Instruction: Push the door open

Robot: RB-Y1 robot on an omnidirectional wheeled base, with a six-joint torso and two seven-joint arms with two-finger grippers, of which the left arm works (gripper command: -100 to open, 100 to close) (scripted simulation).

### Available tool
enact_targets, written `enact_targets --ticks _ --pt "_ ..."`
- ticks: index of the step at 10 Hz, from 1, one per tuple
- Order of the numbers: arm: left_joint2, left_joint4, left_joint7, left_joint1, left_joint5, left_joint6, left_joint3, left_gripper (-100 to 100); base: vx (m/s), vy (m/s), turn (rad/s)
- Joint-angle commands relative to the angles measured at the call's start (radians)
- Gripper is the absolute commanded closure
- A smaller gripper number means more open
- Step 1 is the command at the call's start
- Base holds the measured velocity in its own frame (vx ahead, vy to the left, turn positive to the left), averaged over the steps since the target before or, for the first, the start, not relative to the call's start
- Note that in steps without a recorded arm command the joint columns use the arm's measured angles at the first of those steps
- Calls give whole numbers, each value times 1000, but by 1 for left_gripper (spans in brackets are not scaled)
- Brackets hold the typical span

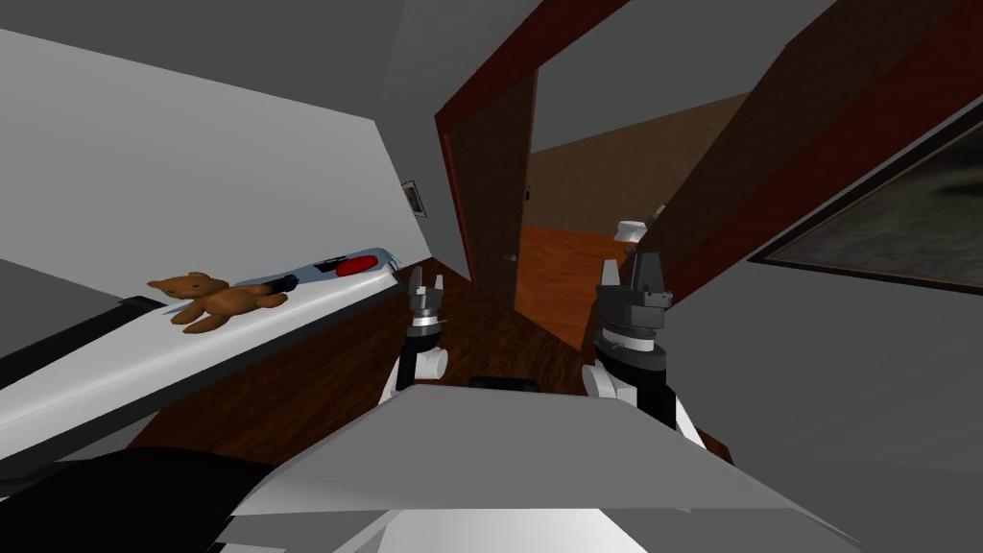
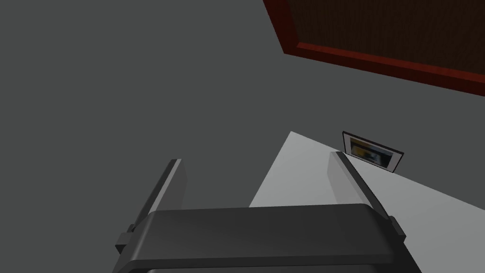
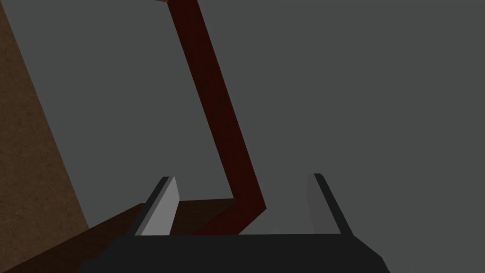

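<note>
Brown, wood-grained door [image 1: 491, 192] with a small handle stands ajar at the left of a dark red frame [image 1: 449, 163], ahead of both arms across a dark wood floor [image 1: 470, 326]. Left gripper [image 1: 427, 284] and right gripper [image 1: 645, 267] hang short of it, their thin grey blades apart. A brown teddy bear [image 1: 213, 300] lies on a smooth white surface [image 1: 288, 331] to the left.

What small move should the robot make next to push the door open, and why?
Probably roll forward and reach the left gripper toward the brown door panel in the dark red frame. The panel stands ajar, and both open grippers, the right gripper included, hang short of it, touching nothing.
</note>
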Motion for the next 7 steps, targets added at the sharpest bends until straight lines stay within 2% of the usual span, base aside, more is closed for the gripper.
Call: enact_targets --ticks 1,7 --pt "9 37 2 -9 2 -15 -1 -100 76 5 -51" --pt "31 173 2 -62 3 -44 -14 -100 94 17 -64"
